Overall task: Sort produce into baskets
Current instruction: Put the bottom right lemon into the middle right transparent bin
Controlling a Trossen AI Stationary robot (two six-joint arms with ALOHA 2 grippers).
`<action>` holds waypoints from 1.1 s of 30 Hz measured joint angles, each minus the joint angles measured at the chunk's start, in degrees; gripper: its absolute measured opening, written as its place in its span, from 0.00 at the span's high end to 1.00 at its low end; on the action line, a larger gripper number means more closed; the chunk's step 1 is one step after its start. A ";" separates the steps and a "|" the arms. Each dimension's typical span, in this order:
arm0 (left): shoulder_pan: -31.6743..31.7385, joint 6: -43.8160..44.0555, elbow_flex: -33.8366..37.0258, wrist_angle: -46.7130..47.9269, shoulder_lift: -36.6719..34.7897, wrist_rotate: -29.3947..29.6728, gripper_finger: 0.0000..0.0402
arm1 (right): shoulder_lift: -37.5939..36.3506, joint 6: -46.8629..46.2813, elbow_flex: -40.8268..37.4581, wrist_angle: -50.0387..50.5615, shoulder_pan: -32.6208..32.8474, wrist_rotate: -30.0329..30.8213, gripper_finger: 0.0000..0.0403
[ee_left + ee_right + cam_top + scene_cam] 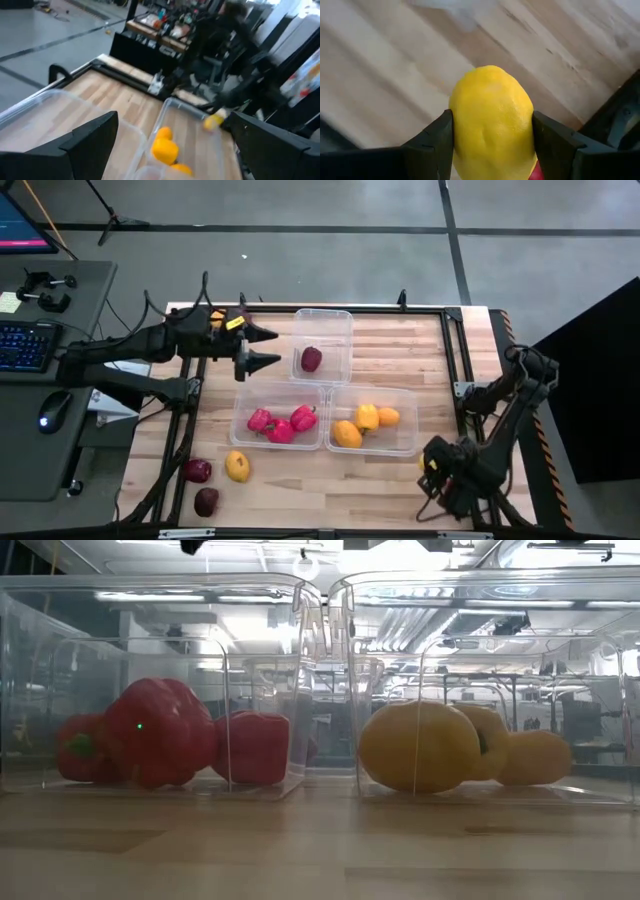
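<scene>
table (420, 350): I see three tubs (325, 340) in the middle, red, yellow and one maroon fruit inside | left gripper (262, 348): wide, holds nothing, beside the back tub | right gripper (492, 145): I hold a lemon (492, 120) at the near right corner | three fruits (215, 480) loose, near left

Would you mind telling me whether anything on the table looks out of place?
Several pieces lie loose on the wood outside the tubs, among them a yellow piece, two maroon pieces and a red piece. The right hand grips a yellow fruit.

Robotics lab, wooden table (400, 345), concrete floor, desk keyboard (22, 345), ceiling strip lights
</scene>
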State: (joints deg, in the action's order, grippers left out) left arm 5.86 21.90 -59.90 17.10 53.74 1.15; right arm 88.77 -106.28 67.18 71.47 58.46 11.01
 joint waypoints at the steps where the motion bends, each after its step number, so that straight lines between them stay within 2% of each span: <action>1: -0.23 0.47 0.00 -0.88 0.00 0.00 0.07 | -1.20 -0.50 -2.68 -2.08 0.00 -0.31 0.51; 7: -1.91 2.54 0.00 -4.39 0.19 -0.01 0.07 | -10.01 -1.29 -18.28 -16.51 0.04 -2.66 0.51; 11: -2.69 3.55 0.00 -5.02 0.21 0.34 0.07 | -14.96 -0.51 -23.41 -20.74 0.04 -5.61 0.50; 17: -2.99 4.07 0.00 -5.02 0.22 2.46 0.07 | -18.99 1.21 -25.28 -20.16 0.04 -4.79 0.45; 22: -2.99 4.80 0.00 -5.02 0.22 2.62 0.07 | -19.14 2.24 -25.31 -20.16 0.04 -3.13 0.42; 27: -2.98 4.95 0.00 -5.00 0.22 3.92 0.07 | -19.12 2.39 -25.31 -20.26 0.04 -4.12 0.41; 33: -2.97 4.95 0.00 -4.98 0.24 5.37 0.07 | -19.12 3.01 -25.29 -22.65 0.04 -4.47 0.27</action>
State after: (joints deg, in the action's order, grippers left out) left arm 2.90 26.85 -59.90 12.12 53.98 6.52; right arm 69.65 -103.27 41.89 48.82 58.50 6.54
